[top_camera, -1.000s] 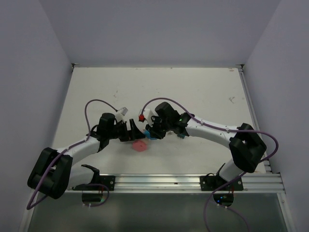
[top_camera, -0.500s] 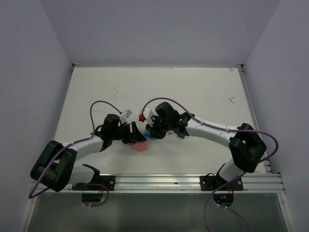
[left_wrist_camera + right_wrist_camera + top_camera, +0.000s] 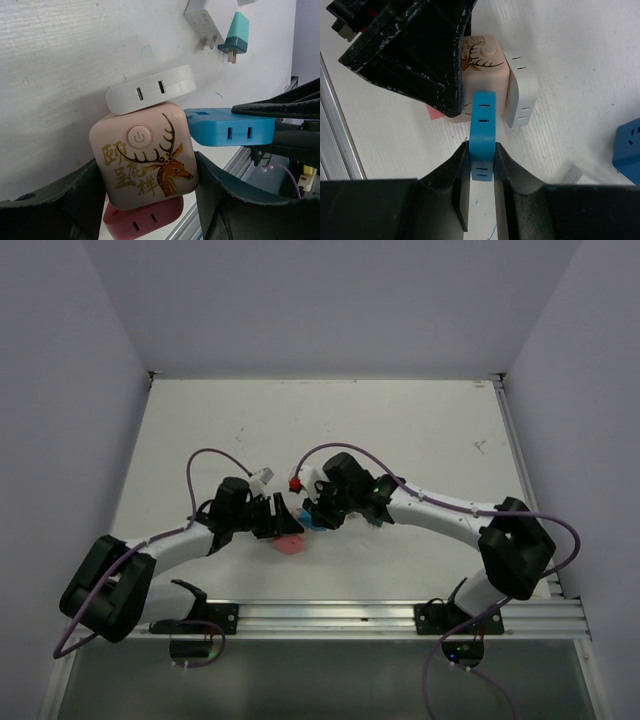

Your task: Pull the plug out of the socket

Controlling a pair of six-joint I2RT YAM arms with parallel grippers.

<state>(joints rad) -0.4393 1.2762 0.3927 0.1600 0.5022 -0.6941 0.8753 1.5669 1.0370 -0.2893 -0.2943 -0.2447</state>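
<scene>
In the top view, the left tool (image 3: 272, 516) and the right tool (image 3: 318, 510) are meeting mid-worktop (image 3: 420, 430), their bodies covering most of what lies between them. In the left wrist view, the left tool is gripping the pink socket cube (image 3: 145, 160), a finger against each side. The blue plug (image 3: 232, 127) is sitting against the cube's side face, so the pull looks not yet done. A white plug (image 3: 150, 90) and a pink plug (image 3: 142, 217) are seated too. In the right wrist view, the right tool is clamping tight on the blue plug, but its pins are hidden.
</scene>
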